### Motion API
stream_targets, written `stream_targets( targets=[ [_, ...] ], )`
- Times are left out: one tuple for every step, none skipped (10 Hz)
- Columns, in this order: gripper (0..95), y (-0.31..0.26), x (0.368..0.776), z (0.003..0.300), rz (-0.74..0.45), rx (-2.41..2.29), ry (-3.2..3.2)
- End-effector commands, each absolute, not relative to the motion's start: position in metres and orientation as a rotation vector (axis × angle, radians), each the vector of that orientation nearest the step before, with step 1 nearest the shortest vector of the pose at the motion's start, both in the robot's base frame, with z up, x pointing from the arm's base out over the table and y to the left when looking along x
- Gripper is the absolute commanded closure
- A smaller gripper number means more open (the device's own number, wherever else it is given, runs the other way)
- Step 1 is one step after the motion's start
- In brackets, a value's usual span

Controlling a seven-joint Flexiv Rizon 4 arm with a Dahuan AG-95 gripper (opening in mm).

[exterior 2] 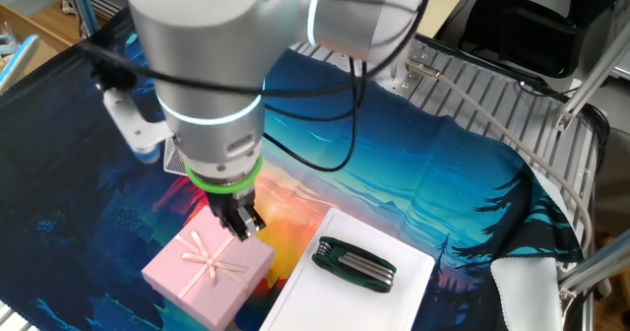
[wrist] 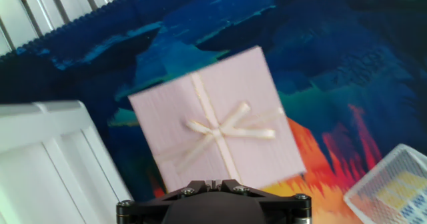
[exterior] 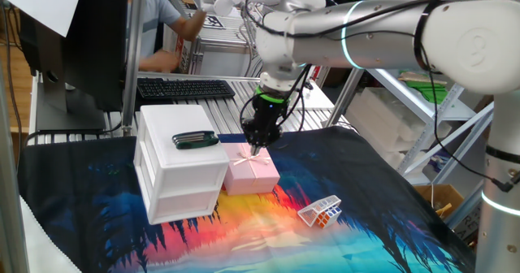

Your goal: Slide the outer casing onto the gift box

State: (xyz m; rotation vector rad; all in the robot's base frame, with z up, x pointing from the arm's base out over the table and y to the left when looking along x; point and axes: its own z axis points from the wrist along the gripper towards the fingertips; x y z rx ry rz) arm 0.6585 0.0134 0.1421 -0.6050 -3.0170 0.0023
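— So where's the casing (exterior: 253,174)?
— On the counter (exterior: 382,224), beside the white cabinet (exterior: 180,169), bow up.
— And the claw (exterior: 258,149)?
— Just above its edge; it's closed.

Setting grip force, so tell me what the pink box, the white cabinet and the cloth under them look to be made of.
Pink box: looks like matte cardboard with fine ribbing, and a pale bow marked on top. White cabinet: probably plastic, smooth with a slight sheen and moulded drawer fronts. Cloth: seemingly soft printed fabric, since it creases and drapes at the table edge.
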Motion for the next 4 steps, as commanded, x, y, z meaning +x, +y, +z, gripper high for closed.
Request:
stream_targets(
  targets=[
    [95.0, 0.010, 0.658, 0.146, 0.024, -0.604, -3.012],
    [95.0, 0.006, 0.655, 0.151, 0.038, -0.612, -3.008],
    [95.0, 0.003, 0.653, 0.155, 0.041, -0.623, -2.999],
    [95.0, -0.001, 0.651, 0.157, 0.043, -0.638, -2.989]
  ],
)
